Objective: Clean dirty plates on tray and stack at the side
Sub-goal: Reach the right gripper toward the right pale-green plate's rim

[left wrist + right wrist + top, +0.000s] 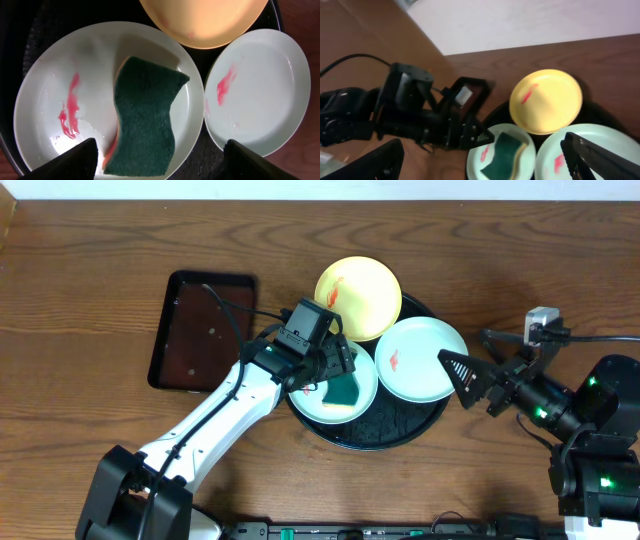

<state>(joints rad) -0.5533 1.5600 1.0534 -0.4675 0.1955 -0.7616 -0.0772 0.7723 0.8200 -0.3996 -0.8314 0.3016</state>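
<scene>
The tray (pixel 400 435) carries the yellow plate (pixel 358 297) at its far rim, the right mint plate (pixel 420 360), and the left mint plate (pixel 75 65) bearing the sponge (pixel 145 117). The left hand (pixel 330 365) hovers spread over the sponge. The right hand (pixel 477 360) waits spread beside the tray's right rim. Best to pinch the sponge squarely, then press it flat across the smear (pixel 70 107).

Smooth glossy plates (pixel 50 75), rough green sponge (pixel 145 120), glossy black tray (pixel 392 428), matt wooden table (pixel 100 240)
</scene>
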